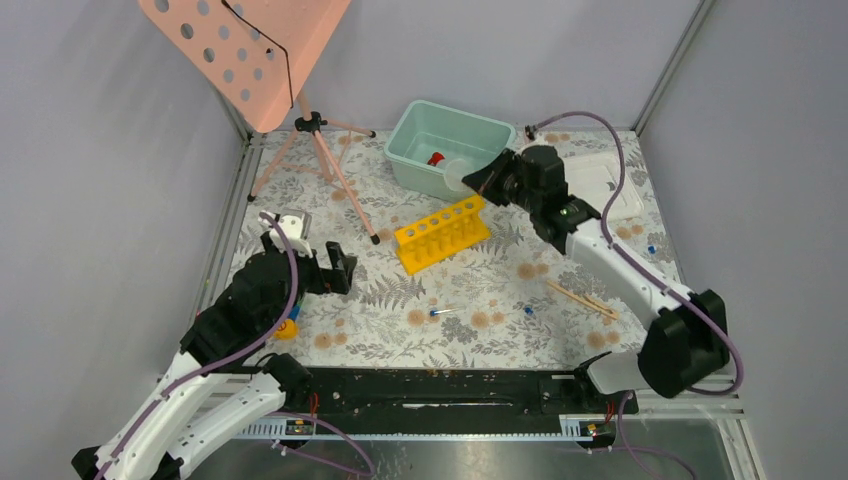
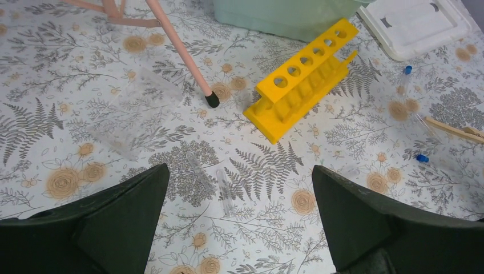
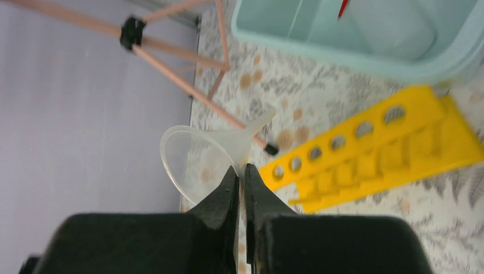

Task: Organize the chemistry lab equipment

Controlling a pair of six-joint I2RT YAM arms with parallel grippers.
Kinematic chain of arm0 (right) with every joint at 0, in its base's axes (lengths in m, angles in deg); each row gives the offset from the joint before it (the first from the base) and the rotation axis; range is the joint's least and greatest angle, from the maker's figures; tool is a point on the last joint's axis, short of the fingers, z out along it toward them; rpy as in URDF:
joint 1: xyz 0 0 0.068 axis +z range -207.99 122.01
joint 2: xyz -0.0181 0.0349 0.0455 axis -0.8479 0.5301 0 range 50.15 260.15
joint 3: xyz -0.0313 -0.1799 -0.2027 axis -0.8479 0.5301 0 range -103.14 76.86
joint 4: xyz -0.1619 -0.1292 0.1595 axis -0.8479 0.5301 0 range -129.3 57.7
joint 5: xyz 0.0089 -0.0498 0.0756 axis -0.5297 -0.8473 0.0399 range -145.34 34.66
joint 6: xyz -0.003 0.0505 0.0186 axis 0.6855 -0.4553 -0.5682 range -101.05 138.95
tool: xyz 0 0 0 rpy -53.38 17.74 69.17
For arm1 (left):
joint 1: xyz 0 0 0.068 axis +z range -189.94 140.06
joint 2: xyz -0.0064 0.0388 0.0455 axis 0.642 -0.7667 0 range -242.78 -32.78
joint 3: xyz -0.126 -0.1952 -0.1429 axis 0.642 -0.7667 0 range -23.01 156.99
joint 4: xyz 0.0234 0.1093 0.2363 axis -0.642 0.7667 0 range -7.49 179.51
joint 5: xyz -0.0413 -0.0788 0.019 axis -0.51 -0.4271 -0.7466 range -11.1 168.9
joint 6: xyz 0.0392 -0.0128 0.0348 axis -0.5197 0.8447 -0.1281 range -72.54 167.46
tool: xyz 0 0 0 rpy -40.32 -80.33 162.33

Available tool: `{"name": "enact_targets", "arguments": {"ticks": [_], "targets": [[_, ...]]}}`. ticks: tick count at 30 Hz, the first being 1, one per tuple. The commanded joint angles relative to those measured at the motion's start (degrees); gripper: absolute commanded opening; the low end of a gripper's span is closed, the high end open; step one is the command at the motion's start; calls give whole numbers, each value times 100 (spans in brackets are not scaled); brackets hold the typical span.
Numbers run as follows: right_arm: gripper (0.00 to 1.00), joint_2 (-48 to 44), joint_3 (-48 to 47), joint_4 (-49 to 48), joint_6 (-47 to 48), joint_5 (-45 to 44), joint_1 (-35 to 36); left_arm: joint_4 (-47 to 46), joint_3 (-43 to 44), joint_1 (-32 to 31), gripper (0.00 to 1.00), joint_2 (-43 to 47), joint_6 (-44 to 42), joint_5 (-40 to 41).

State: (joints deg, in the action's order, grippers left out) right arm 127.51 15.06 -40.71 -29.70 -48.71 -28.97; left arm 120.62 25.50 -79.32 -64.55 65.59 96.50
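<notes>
Between the closed right jaws, the rim of a clear funnel [image 3: 194, 157].

Left gripper [image 2: 240, 170]: tube [image 2: 224, 191] on table between its fingers. Tripod foot [image 2: 212, 100] straight ahead. Rack [image 2: 302, 85] ahead, slightly right, on table. Bin [image 2: 274, 17] beyond rack. Flat tray [image 2: 416, 25] far ahead-right. Capped tube [image 2: 422, 158] out to right, wooden clip [image 2: 456, 130] just beyond it.

Right gripper [image 3: 240, 171]: funnel [image 3: 200, 154] rim between its fingertips, bowl to their left. Rack ahead-right, bin behind rack. Bottle [image 1: 437, 158] inside bin.
</notes>
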Motion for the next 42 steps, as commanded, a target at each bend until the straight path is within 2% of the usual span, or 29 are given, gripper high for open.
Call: {"name": "enact_targets", "arguments": {"ticks": [1,6,11,17,21,32,35,42], "targets": [[0,843,-875,-400,-59,113,-448,-210,-96,-7,99,282,-187,244],[0,1950,-2025,-512,-445,623,-769,-216,-109,-3,99,340,-222,162],[0,2882,-3153,352,-481,321,-829,-211,-103,-6,99,327,-231,99],[4,3577,-3524,810,-735,45,-1002,-211,-114,-2,99,397,-231,78],[8,3665,-3584,1067,-731,31,-1106,-210,-122,-7,99,404,-231,85],[36,2793,-3460,1912,-86,303,-1236,-198,-112,-6,99,327,-226,135],[37,2208,-2888,2232,-182,259,-1236,-194,-123,-5,99,329,-222,177],[37,587,-1443,2973,-1036,-269,-1241,-185,-123,-8,99,314,-222,236]]}}
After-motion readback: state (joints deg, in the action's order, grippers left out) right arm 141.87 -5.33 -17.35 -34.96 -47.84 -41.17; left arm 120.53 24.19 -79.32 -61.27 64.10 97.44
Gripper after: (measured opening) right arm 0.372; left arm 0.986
